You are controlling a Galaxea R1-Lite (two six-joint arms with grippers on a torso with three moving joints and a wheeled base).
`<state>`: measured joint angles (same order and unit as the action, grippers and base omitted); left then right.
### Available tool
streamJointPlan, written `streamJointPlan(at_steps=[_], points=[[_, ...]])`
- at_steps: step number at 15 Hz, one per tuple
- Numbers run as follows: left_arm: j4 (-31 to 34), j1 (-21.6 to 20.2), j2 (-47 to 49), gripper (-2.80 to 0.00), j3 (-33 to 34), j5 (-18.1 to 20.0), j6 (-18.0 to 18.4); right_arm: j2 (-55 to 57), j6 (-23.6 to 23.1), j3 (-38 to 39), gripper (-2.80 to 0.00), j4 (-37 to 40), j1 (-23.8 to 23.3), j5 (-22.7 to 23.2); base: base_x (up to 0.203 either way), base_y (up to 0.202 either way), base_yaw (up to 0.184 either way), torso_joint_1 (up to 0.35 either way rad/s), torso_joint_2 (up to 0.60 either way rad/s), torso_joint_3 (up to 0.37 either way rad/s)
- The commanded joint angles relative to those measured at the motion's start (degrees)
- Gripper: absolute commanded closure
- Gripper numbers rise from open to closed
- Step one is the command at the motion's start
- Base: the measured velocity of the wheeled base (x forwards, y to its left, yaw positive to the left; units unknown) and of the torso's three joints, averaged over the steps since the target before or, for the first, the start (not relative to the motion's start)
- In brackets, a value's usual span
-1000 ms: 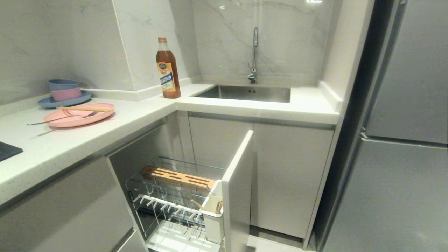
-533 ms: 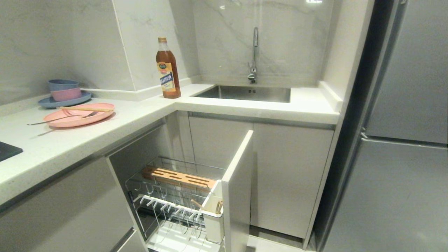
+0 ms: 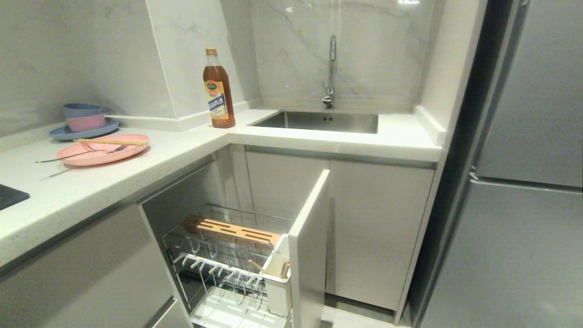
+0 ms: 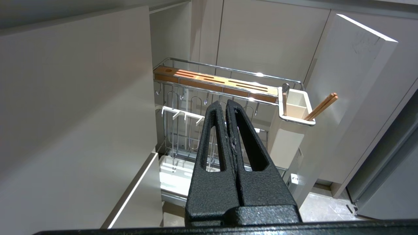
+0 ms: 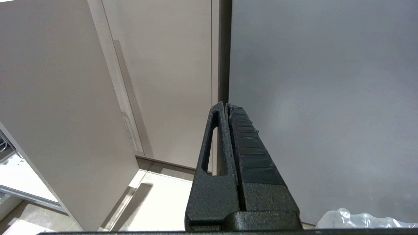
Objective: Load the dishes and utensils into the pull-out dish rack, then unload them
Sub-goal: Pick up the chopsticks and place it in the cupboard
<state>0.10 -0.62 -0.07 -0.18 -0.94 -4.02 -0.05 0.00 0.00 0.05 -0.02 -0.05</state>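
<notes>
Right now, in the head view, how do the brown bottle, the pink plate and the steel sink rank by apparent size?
Largest to smallest, as they look:
1. stainless steel sink, the widest span.
2. round pastel-pink plate.
3. tall brown bottle with an orange label.
Plate and bottle look close in extent, and the plate lies nearer the camera, so their order is unsure.

Grippers: neither shows in the head view; each appears only in its own wrist view.
Dish rack [image 3: 227, 255]: lower end cut off by the head view's bottom edge; its tray [image 4: 171, 173] is partly hidden behind the left gripper [image 4: 225, 104] in the left wrist view.
Utensil cup [image 3: 278, 284]: contents mostly hidden; only wooden chopsticks [image 4: 321, 106] and one handle end [image 4: 285, 89] stick out, kind of utensil on that handle cannot be told.
Dark panel [image 3: 9, 196]: cut off by the head view's left edge.
Clear plastic [image 5: 356, 218]: cut off at the right wrist view's bottom edge; cannot be identified.
Bottle [image 3: 218, 89]: label text too small to read.
</notes>
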Motion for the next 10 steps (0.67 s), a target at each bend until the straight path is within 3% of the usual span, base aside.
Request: streamJointPlan(at_steps=[1, 10], points=[[-0.01, -0.04, 0.07, 0.00, 0.01, -0.07, -0.11, 0.05, 0.00, 0.00, 0.00, 0.00, 0.02, 0.05, 0.000, 0.000, 0.000, 0.000, 0.00, 0.000], [-0.01, 0.01, 0.07, 0.00, 0.01, -0.12, -0.11, 0.05, 0.00, 0.00, 0.00, -0.04, 0.02, -0.04, 0.000, 0.000, 0.000, 0.001, 0.00, -0.016]])
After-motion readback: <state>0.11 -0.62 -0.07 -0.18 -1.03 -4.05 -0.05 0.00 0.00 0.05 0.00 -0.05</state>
